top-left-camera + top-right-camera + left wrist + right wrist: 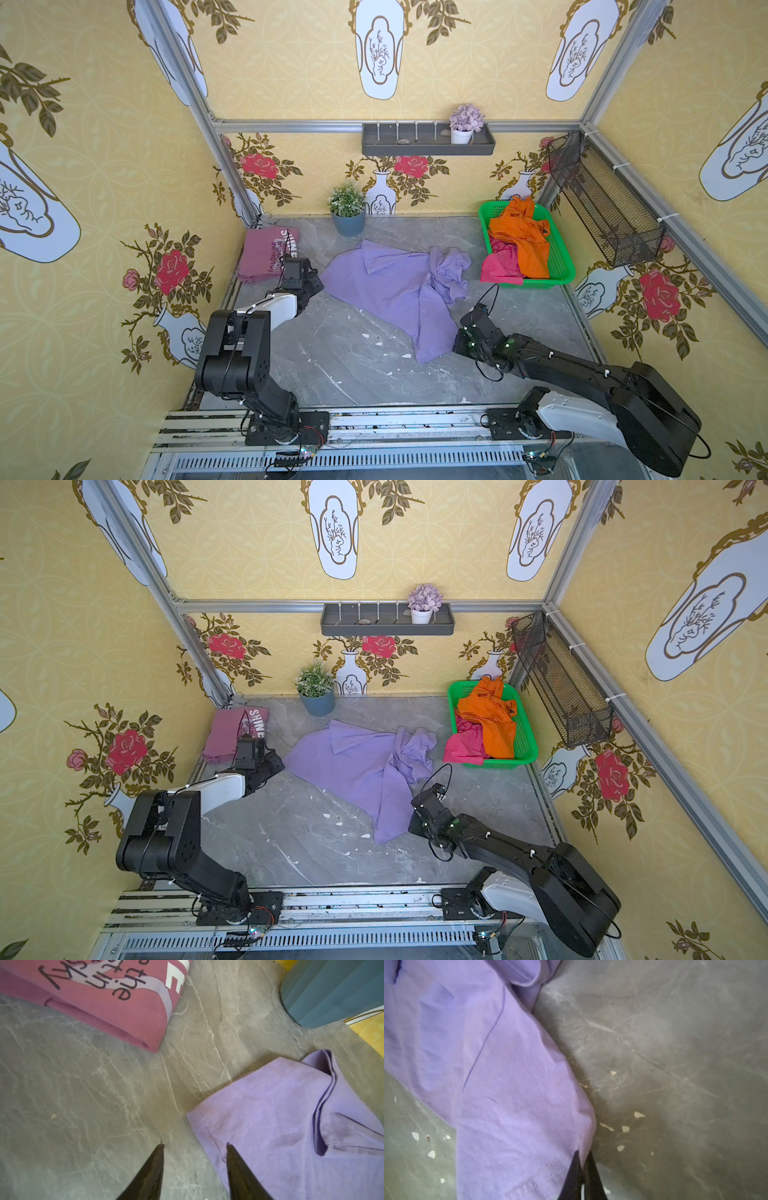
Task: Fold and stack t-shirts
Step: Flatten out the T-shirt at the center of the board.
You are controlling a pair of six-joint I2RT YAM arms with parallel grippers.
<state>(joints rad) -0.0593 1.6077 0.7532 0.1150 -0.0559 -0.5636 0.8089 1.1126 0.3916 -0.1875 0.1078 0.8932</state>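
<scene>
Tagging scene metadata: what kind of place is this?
Likely a staged robot test cell dressed as a home: aluminium frame, floral wallpaper panels, green laundry basket.

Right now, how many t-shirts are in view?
4: the folded mauve t-shirt by the far left corner, the lavender t-shirt crumpled mid-table, the orange t-shirt and magenta t-shirt in the green basket. More may hide beneath.

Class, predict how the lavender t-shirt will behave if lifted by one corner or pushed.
Probably floppy: the lavender t-shirt lies bunched and creased. Likely light: the cloth looks thin. Pushed, it should wrinkle rather than slide whole; its hem puckers where the right tool pinches it.
</scene>
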